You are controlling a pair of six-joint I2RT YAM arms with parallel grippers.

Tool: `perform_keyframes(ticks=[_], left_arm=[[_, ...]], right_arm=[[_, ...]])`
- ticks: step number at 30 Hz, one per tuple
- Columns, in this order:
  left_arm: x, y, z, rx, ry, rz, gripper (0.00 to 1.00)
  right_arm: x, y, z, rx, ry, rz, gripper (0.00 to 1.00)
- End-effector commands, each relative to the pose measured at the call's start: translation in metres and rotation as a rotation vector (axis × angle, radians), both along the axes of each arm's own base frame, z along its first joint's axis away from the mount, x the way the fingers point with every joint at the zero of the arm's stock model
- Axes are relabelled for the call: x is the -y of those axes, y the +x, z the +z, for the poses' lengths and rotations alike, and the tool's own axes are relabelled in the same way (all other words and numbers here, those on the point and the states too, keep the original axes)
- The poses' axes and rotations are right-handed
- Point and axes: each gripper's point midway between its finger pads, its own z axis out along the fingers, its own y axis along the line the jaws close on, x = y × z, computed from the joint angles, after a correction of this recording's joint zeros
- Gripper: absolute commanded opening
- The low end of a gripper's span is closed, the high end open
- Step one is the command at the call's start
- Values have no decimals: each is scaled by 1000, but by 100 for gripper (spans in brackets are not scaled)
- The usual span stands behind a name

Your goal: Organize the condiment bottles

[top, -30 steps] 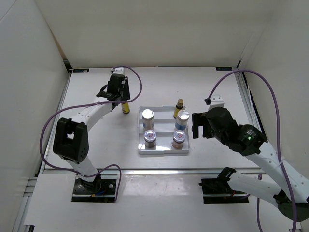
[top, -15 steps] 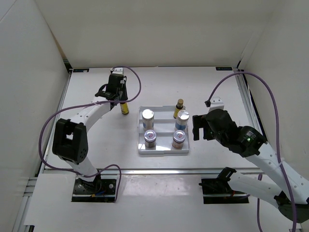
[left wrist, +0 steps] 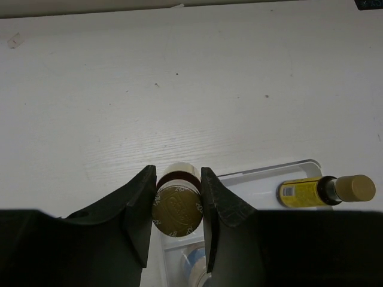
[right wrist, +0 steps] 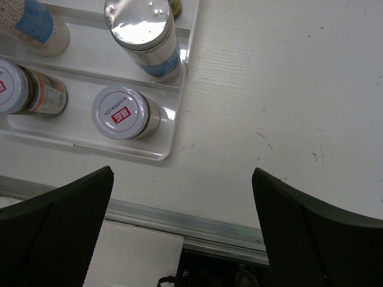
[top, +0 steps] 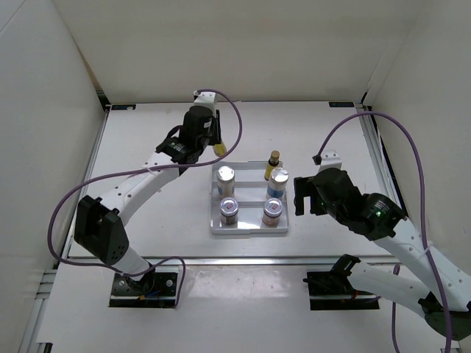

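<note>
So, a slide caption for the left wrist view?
Left gripper shut on a gold-capped yellow bottle by the white tray; second yellow bottle at right.

Your top view looks steeply down from high on the near side of the white tray (top: 249,232), far enough back to take in the whole table (top: 147,147). Your left wrist view hangs close over the tray's far-left corner, facing down; the tray's rim (left wrist: 269,172) shows at its lower right. Your right wrist view sits close beside the tray's near-right corner (right wrist: 90,145), facing down. It shares the short jar (right wrist: 119,112) there with the top view (top: 273,211).
</note>
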Motion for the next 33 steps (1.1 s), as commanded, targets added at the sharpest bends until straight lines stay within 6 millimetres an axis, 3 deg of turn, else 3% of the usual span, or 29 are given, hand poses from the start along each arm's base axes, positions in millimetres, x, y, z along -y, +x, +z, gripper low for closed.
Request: perform_keyframes(ticks=[1, 2, 8, 16, 20, 28, 33], left_arm=[[8, 9, 15, 45, -48, 10, 11], [16, 8, -2, 14, -31, -9, 11], [33, 6, -51, -60, 24, -32, 11], [34, 8, -76, -107, 57, -32, 11], [36, 3, -80, -128, 64, -37, 11], [38, -21, -37, -48, 40, -38, 11], [35, -33, -29, -35, 48, -32, 11]], right_arm=[[0, 0, -1, 3, 1, -3, 100], [0, 0, -1, 3, 1, -3, 100], [2, -2, 0, 10, 9, -3, 100], [3, -1, 0, 13, 11, -16, 100], [4, -2, -3, 7, 5, -16, 100], [4, -2, -3, 7, 5, -16, 100], [4, -2, -3, 7, 5, -16, 100]])
